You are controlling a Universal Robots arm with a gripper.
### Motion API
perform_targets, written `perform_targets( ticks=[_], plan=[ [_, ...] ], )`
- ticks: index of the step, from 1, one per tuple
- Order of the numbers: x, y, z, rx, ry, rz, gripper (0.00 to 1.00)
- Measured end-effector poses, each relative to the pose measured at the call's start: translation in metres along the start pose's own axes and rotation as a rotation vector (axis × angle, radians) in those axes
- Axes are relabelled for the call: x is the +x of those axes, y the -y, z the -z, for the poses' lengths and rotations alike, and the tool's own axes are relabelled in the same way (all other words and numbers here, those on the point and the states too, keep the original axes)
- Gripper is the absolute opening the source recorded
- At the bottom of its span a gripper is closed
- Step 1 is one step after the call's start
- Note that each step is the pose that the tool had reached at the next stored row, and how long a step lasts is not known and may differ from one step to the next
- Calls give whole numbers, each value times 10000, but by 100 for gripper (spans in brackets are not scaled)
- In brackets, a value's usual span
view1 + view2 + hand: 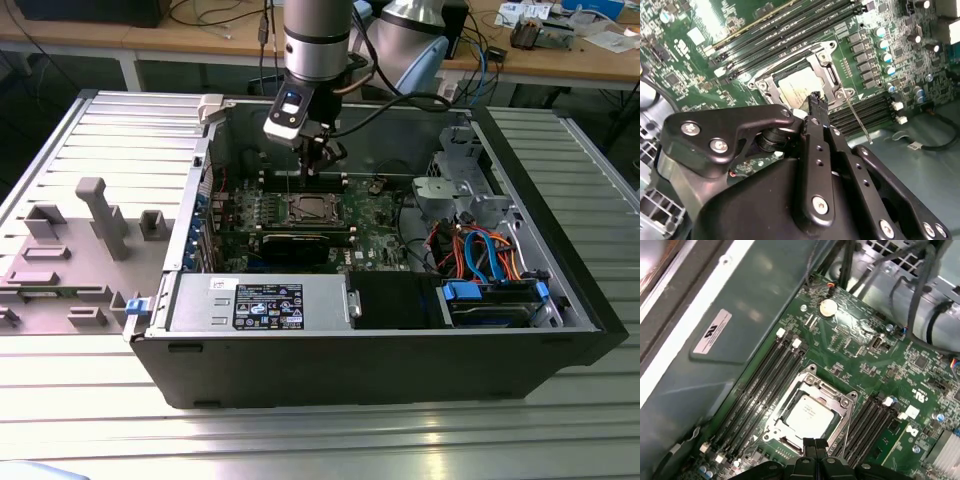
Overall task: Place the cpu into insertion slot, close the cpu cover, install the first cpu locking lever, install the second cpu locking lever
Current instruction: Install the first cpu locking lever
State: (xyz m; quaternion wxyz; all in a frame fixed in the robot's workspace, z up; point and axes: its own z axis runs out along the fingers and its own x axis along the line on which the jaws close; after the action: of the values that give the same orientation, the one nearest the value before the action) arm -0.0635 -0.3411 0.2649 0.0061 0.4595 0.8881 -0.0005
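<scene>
The cpu [807,415] [794,86] lies flat in the insertion slot [811,371] [309,208] on the green motherboard. The cpu cover [834,396] [832,79] is down around the chip, which shows through its window. One thin locking lever [860,120] [845,432] sticks up and away from the socket's side, unlatched. My gripper [815,444] [816,99] [318,165] hangs just above the socket, beside that lever. It is shut, its two black fingertips pressed together with nothing between them.
Long black memory slots [765,385] [790,30] flank the socket on both sides. The open computer case [190,250] walls it in, with a drive cage and orange and blue cables [480,250] at the exterior view's right and a power supply [260,303] in front.
</scene>
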Motion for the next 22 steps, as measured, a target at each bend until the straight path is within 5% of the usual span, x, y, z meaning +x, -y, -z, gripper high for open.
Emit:
perform_targets(
  ticks=[7,22],
  plan=[
    [0,0,-1,-17,-7,1484,11],
    [0,1,-1,-17,-7,1544,11]
  ],
)
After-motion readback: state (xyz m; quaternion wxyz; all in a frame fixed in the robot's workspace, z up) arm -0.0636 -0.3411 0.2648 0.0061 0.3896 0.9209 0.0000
